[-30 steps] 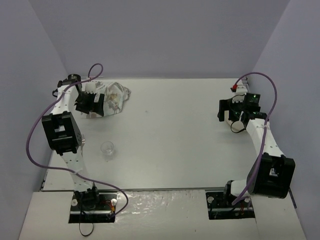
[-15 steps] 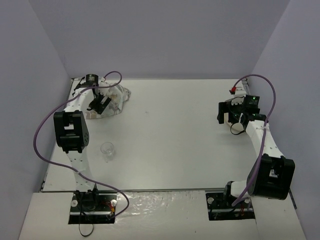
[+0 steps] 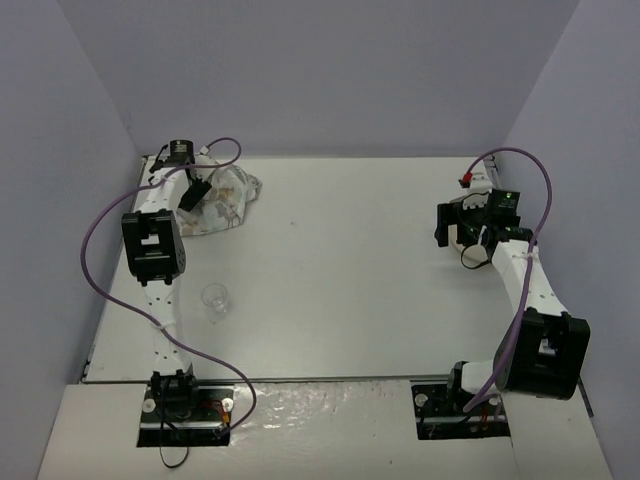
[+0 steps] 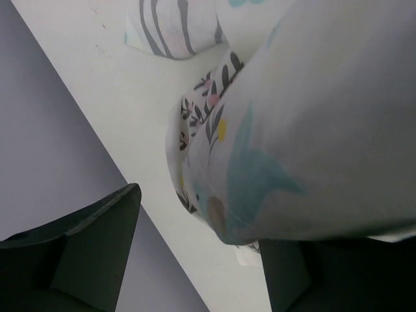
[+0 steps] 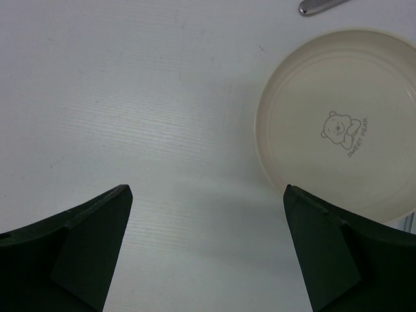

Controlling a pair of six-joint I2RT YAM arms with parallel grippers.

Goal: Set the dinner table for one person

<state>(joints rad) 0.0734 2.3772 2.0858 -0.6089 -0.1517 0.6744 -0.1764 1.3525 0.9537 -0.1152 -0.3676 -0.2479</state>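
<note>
The dinner table (image 3: 350, 270) is a large off-white top. A crumpled white cloth (image 3: 228, 198) with animal and leaf print lies at its far left corner. My left gripper (image 3: 194, 192) is open at the cloth's left edge. In the left wrist view the cloth (image 4: 292, 117) bulges over the right finger (image 4: 325, 276), and my left gripper (image 4: 201, 224) has its jaws wide apart. My right gripper (image 3: 448, 222) is open and empty at the far right. In the right wrist view my right gripper (image 5: 207, 190) hovers over bare table beside a cream bear-print plate (image 5: 338, 123).
A small clear glass (image 3: 214, 297) stands upright at the near left of the table. The tip of a metal utensil (image 5: 322, 6) lies just beyond the plate. The grey side wall (image 4: 58, 162) runs close along the table edge beside my left gripper.
My left arm has swung toward the far left corner, and its gripper has moved up against the cloth's left edge. The right arm has not moved.
</note>
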